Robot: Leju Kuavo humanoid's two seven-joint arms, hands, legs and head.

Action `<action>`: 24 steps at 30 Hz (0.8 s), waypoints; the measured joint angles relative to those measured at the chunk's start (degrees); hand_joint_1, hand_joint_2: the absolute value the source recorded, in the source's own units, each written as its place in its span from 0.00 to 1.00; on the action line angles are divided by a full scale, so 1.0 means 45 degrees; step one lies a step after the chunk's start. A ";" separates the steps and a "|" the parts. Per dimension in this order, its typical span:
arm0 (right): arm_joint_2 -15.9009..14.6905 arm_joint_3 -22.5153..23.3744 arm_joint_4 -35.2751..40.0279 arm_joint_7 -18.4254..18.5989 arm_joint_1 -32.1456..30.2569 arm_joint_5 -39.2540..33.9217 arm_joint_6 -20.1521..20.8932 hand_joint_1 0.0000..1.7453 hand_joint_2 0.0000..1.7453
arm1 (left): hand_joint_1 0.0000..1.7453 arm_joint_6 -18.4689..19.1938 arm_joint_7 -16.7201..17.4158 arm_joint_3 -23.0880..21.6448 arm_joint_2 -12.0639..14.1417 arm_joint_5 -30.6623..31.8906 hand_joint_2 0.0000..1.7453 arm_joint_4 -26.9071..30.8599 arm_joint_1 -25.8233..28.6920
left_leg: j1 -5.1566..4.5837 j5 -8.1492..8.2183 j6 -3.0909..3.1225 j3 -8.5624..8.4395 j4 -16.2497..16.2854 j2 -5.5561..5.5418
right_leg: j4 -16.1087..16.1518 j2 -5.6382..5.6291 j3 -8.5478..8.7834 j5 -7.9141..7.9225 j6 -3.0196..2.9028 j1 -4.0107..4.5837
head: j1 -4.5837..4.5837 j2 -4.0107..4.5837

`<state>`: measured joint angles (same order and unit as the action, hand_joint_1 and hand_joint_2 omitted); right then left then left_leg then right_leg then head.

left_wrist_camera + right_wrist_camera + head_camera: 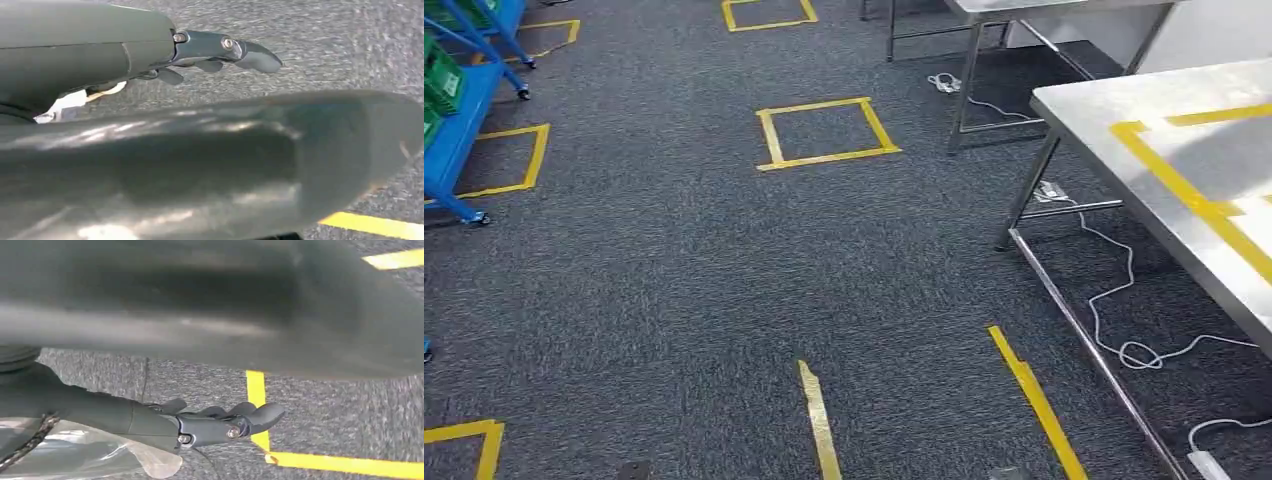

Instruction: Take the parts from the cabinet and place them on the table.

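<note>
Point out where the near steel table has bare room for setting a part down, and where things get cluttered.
The near steel table is bare wherever its top shows: the corner strip outside the yellow tape outline and the patch inside it. The far table edge looks bare too. The clutter is underneath, where white cables trail on the carpet by the legs.
</note>
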<state>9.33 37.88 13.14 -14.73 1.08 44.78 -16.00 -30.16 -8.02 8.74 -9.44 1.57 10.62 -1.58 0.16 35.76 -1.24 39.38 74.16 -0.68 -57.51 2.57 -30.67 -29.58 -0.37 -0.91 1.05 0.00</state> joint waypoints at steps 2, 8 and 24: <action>-0.0005 -0.0160 -0.0029 0.0000 -0.0019 0.0005 -0.0010 0.00 0.00 | 0.00 -0.0005 0.0014 0.0063 0.0044 0.0000 0.00 -0.0005 0.0068 | 0.0023 -0.0195 0.0000 0.0163 0.0359 0.0031 | -0.0002 0.0220 0.0051 -0.0039 -0.0018 0.0017 | 0.0000 0.0000; 0.0005 -0.0451 -0.0078 -0.0073 -0.0013 0.0078 0.0053 0.00 0.00 | 0.00 0.0015 -0.0340 0.0160 0.0107 -0.0088 0.00 0.0000 -0.0051 | -0.0227 -0.1785 0.0366 -0.1626 -0.3475 0.1162 | -0.0010 0.0937 0.0332 -0.0268 0.0204 0.0180 | 0.0029 0.0000; 0.0005 -0.0548 -0.0189 -0.0049 0.0009 0.0112 0.0015 0.00 0.00 | 0.00 0.0005 -0.0374 0.0238 0.0024 0.0102 0.00 0.0000 -0.0078 | -0.0032 -0.1977 0.0419 -0.1321 -0.3439 -0.1488 | -0.0210 -0.1792 -0.0128 -0.0048 0.0404 -0.0061 | -0.0151 0.0000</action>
<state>9.35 35.41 12.28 -14.95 1.12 45.29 -15.93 -30.14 -9.70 9.81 -9.33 2.03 10.62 -1.93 0.01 26.87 0.64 33.43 58.68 -7.37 -58.46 -5.50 -31.25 -29.80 1.45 -1.19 0.37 0.00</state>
